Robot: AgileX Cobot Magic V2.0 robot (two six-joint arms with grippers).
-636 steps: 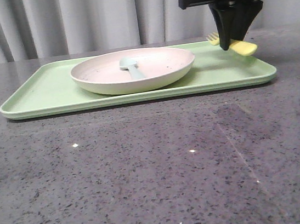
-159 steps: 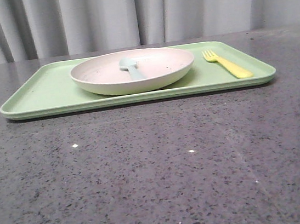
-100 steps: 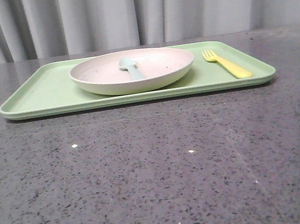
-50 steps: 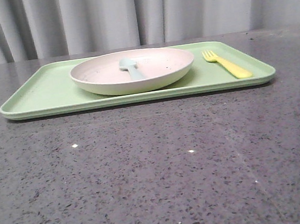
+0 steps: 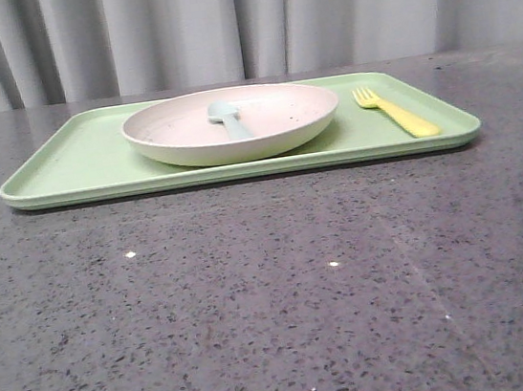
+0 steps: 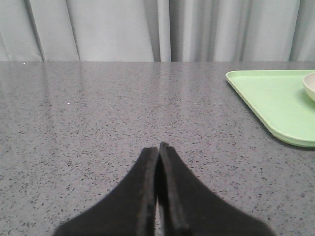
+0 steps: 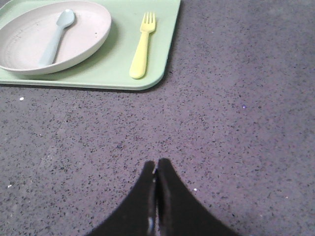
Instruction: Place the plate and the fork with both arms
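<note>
The pinkish-cream plate (image 5: 271,122) (image 7: 83,34) rests in the middle of the light-green tray (image 5: 74,162) (image 7: 162,44). On the tray's right part, beside the plate, lies the yellow fork (image 5: 395,112) (image 7: 141,46). Neither gripper shows in the front view. My left gripper (image 6: 158,147) is shut and empty over bare table, well off the tray's left end (image 6: 275,98). My right gripper (image 7: 156,164) is also shut and empty, over the table in front of the tray's right end.
A pale blue-grey spoon (image 5: 224,115) (image 7: 55,37) lies in the plate. The dark speckled tabletop (image 5: 275,300) stretches in front of the tray and on both sides. Grey curtains (image 5: 238,20) hang behind the table.
6.4 s ago the right gripper held the fork over the tray's right end. It has since let go and left the front view; the fork lies on the tray. Nothing moved in the last second.
</note>
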